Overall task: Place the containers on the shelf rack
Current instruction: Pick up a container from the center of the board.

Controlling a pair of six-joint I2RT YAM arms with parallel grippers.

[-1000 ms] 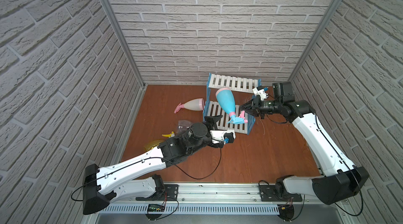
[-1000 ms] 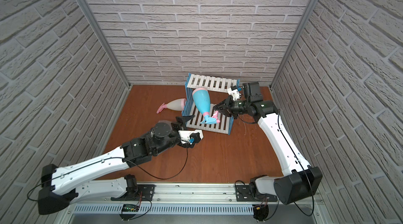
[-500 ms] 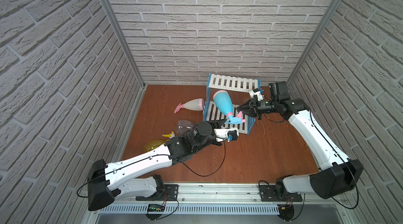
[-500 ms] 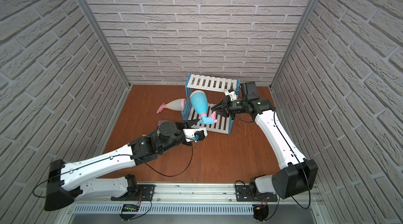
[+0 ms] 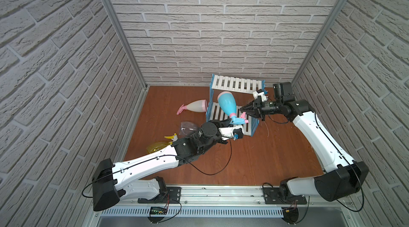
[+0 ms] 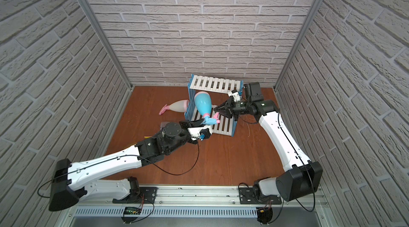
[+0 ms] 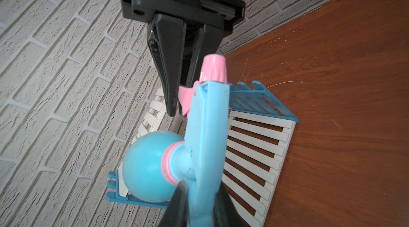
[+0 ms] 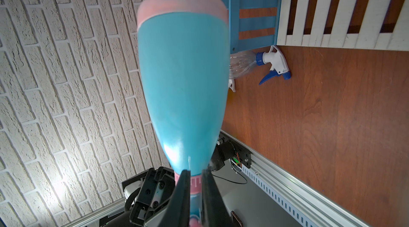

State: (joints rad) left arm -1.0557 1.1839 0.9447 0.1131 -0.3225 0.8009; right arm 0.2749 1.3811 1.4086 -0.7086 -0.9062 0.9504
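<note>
Two end effectors shared one container: the light-blue bottle (image 5: 226, 104) hung tilted, base up, above the lower tier of the shelf rack (image 5: 235, 84), near centre in both top views. The right end effector (image 5: 243, 109) was narrowed almost shut, pinching the bottle's pink trigger near the collar. The left end effector (image 7: 199, 197) was closed around the blue spray head, a finger on either side of it in the left wrist view. That double hold read as a handover or a re-orienting, since a bottle with its base up could not stand on the slats.

Three more lay on the desk (image 5: 265, 148). The cream-pink bottle (image 5: 195, 106) was at centre, against or just beside the rack's blue side frame; which, I could not tell. The clear bottle (image 5: 188, 127) and yellow bottle (image 5: 158, 147) sat lower left, partly hidden by the left arm.

Room was tight by the rack, with blue frames and the upper tier close around the bottle. The desk's lower right lay open for swinging it upright.
</note>
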